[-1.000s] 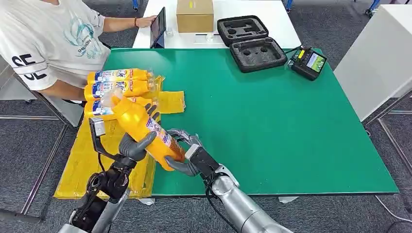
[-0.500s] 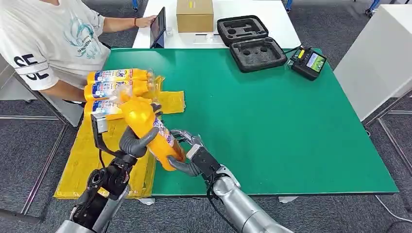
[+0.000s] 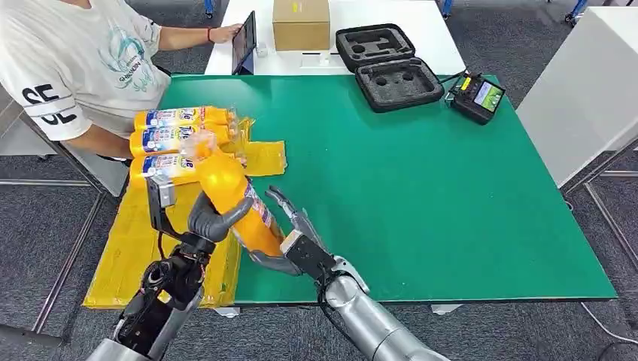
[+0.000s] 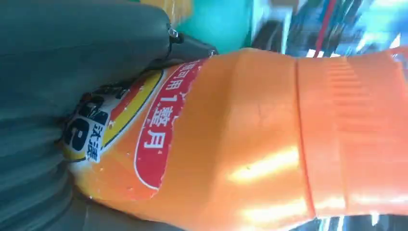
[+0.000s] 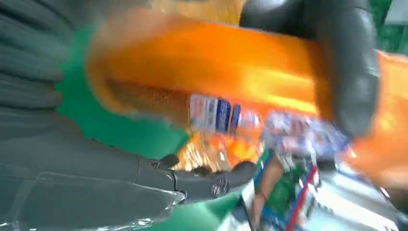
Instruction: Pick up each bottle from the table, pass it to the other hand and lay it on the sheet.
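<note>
My left hand [image 3: 209, 218] grips an orange bottle [image 3: 233, 199] around its middle and holds it tilted above the table's front left edge, cap end pointing away from me. My right hand [image 3: 290, 237] is beside the bottle's base with its fingers spread off it, the thumb just below the base. Three more orange bottles [image 3: 177, 138] lie side by side on the yellow sheet [image 3: 128, 248]. In the left wrist view the bottle [image 4: 269, 144] sits against my left hand [image 4: 72, 57]. In the right wrist view a dark finger of the left hand [image 5: 349, 67] wraps over the bottle [image 5: 192, 53].
A person in a white shirt [image 3: 75, 60] sits at the table's far left corner, an arm close to the laid bottles. A cardboard box [image 3: 301, 22], an open black foam case [image 3: 387, 68] and a handheld controller [image 3: 478, 96] lie at the back. The green table [image 3: 421, 188] spreads to the right.
My right hand's fingers have come off the bottle and spread apart. The left hand has lifted the bottle slightly and shifted it to the right, more upright.
</note>
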You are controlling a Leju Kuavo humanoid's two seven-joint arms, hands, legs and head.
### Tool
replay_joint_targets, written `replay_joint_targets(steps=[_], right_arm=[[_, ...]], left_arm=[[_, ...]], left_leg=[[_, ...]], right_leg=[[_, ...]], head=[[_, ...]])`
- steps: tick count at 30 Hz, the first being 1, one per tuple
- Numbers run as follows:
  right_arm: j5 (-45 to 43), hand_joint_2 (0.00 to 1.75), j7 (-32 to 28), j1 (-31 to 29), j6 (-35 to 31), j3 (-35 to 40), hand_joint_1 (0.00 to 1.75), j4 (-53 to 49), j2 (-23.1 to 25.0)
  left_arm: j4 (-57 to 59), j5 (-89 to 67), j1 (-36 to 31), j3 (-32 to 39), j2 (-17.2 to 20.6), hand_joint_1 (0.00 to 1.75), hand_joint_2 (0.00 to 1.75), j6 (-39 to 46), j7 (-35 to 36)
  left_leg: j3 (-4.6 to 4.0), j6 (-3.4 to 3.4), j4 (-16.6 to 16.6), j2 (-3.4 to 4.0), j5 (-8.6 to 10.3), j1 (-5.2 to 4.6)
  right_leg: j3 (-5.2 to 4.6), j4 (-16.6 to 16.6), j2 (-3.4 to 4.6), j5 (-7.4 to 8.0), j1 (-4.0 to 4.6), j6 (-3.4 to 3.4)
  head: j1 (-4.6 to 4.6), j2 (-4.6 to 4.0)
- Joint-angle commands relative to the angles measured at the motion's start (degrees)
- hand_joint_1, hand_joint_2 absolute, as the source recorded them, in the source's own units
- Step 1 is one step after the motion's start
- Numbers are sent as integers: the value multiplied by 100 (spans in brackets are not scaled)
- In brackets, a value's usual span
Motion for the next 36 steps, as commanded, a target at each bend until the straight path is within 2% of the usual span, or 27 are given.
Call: replay_joint_targets(steps=[1, 3, 4, 6, 8, 9, 10, 11, 12, 14, 18, 19, 21, 25, 31, 36], right_arm=[[565, 0, 329, 558, -765, -2, 0, -2404, -423], [561, 0, 333, 598, -751, -6, 0, -2407, -412], [727, 0, 13, 647, -1264, -88, 0, -2592, -350], [410, 0, 13, 934, -2160, 291, 0, -3889, -634], [344, 0, 13, 1132, -2536, 514, 0, -4598, -806], [823, 0, 13, 1343, -2536, 371, 0, -4932, -700], [887, 0, 13, 1424, -2536, 381, 0, -5138, -678], [921, 175, 13, 1468, -2536, 392, 0, -5218, -668], [1004, 175, 13, 1490, -2536, 335, 0, -5324, -614], [833, 175, 13, 1448, -2536, 405, 0, -5267, -667], [800, 175, 13, 1411, -2536, 399, 0, -5241, -683], [688, 175, 13, 1357, -2536, 424, 0, -5198, -705], [482, 175, 13, 1272, -2536, 525, 0, -5103, -770], [349, 175, 13, 1039, -2461, 665, 0, -4752, -753], [195, 175, 13, 988, -2271, 635, 0, -4636, -704], [105, 175, 13, 1047, -2216, 614, 0, -4565, -712]], left_arm=[[-263, -1482, -51, 791, 202, 175, 175, 1271, -690], [-262, -1509, -35, 798, 158, 175, 175, 1256, -687], [-260, -1855, -38, 805, 162, 175, 175, 1533, -799], [-308, -2894, -23, 886, 217, 175, 175, 2318, -1073], [-332, -4037, -16, 917, 317, 175, 175, 2951, -1077], [-334, -4738, -44, 976, 342, 175, 175, 3258, -940], [-288, -5284, -101, 918, 450, 175, 175, 3337, -732], [-96, -6137, -219, 836, 591, 175, 175, 3499, -393], [164, -7317, -427, 642, 816, 175, 175, 3216, 363], [350, -8028, -636, 557, 894, 175, 175, 2987, 736], [435, -8046, -718, 580, 861, 175, 175, 2955, 748], [720, -8741, -832, 342, 971, 175, 175, 2454, 1178], [1002, -9248, -951, 123, 1068, 175, 175, 1933, 1396], [2026, -9545, -1252, -147, 1044, 175, 175, 1196, 1336], [2450, -9615, -1310, -247, 1017, 175, 175, 991, 1320], [2626, -9535, -1089, -260, 948, 175, 175, 878, 1223]], left_leg=[[12, -8, 6, -7, -13, 6], [21, -8, 2, -9, -14, 4], [15, -5, 0, -10, -8, 4], [10, -4, 2, -9, -8, 3], [1, -3, 7, -10, -9, 2], [10, -4, 11, -11, -16, 3], [1, -3, 5, -7, -8, 1], [15, -7, 7, -13, -17, 4], [11, -7, 4, -13, -11, 5], [12, -10, 6, -20, -10, 6], [7, -7, 1, -20, -2, 5], [8, -6, 1, -8, -4, 4], [15, -8, 0, -5, -6, 6], [22, -10, -7, -7, 2, 3], [38, -15, -6, -5, -7, 7], [16, -9, -8, 4, 3, -1]], right_leg=[[13, 5, 0, -13, 5, -6], [22, 2, -2, -16, 3, -5], [18, -3, -6, -10, 3, -3], [13, -1, -5, -9, 2, -2], [4, 5, -6, -11, 1, -1], [13, 9, -5, -17, 2, -2], [3, 5, -3, -10, -1, -2], [20, 7, -7, -21, 1, -5], [15, 3, -8, -15, 1, -5], [16, 8, -14, -17, 2, -9], [11, 0, -16, -8, 2, -6], [8, 1, -4, -6, 1, -5], [14, -1, 0, -6, 3, -8], [21, -6, -4, -4, 1, -7], [37, -6, 4, -10, 5, -8], [12, -5, 8, -1, -3, -3]], head=[[-2, 0], [-2, 0], [-2, 0], [0, 0], [0, 0], [0, 0], [0, 0], [0, 0], [0, 0], [-2, 0], [2, 0], [-2, 0], [-2, 0], [0, 0], [0, 0], [-2, 0]])
